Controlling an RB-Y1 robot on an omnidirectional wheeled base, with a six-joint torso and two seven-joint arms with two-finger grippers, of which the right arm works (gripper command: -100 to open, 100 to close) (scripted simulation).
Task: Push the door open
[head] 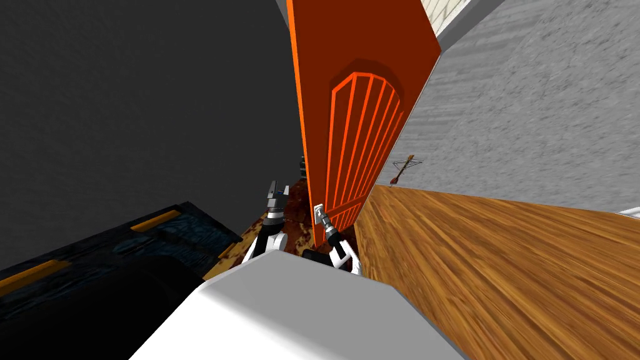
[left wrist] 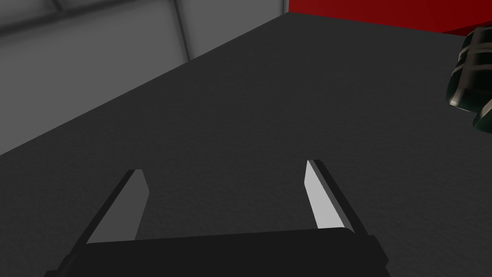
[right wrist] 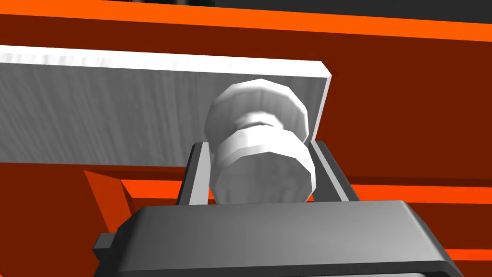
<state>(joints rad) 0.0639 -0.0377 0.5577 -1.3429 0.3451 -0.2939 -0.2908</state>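
Right gripper (right wrist: pixel 262 156) is pinching the white knob (right wrist: pixel 262 144), one blade pressing each side of its outer disc. The knob is sitting on a pale backplate (right wrist: pixel 120 115) fixed to the orange door (right wrist: pixel 408 110), near the door's free edge and just ahead of my chest.

Judging by that hold, the grasp is done and the push itself is the step in hand. The head view is showing the door (head: pixel 356 81) standing at a slant to me, so it is looking at most partly swung. The next move is calling for a steady shove through the knob along the arc about the hinges, the wrist turning with the panel so the blades are not slipping off the disc.

The right wrist view is giving the grip in detail, which the head view is showing as a speck at the right gripper (head: pixel 321 215). The head view is supplying the surroundings: the wooden floor (head: pixel 500 269) running past the door, and the left gripper (head: pixel 275 197) hanging beside the door's edge. The left wrist view is showing that left gripper (left wrist: pixel 226 182) spread wide and holding nothing, facing a dark grey wall (left wrist: pixel 240 120).
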